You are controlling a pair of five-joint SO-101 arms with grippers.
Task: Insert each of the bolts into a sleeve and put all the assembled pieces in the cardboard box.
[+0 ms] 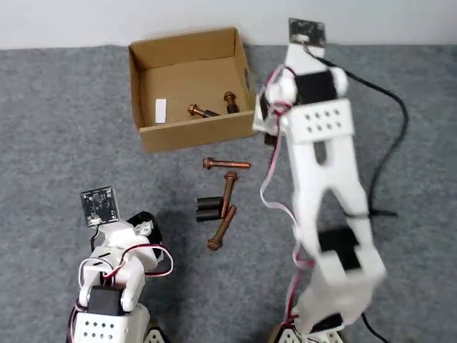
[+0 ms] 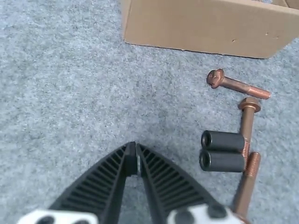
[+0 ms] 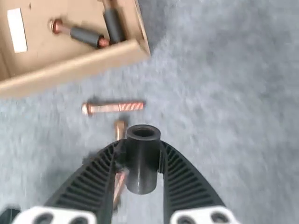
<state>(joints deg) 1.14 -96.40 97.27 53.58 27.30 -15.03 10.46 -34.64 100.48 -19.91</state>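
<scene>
My right fingers (image 3: 140, 147) are clamped on a black sleeve (image 3: 142, 161), upright, bore open toward the wrist camera. The closest loose bolt (image 3: 113, 107) lies flat on the bench (image 1: 64, 143), long axis left to right, just left and near of those fingers, in front of the cardboard box (image 1: 189, 132). The right arm is nearer it. My left fingers (image 2: 134, 149) are pressed together, empty, left of two loose sleeves (image 2: 223, 140). From above, the arm's body covers that grip.

the left arm (image 1: 118, 279) and right arm (image 1: 328, 179) are white plastic with black motor blocks. red and white wires (image 1: 274, 150) loop along each. a black cable (image 1: 404, 114) runs off the right one toward 3 o'clock. the jaws are black with ridges.
</scene>
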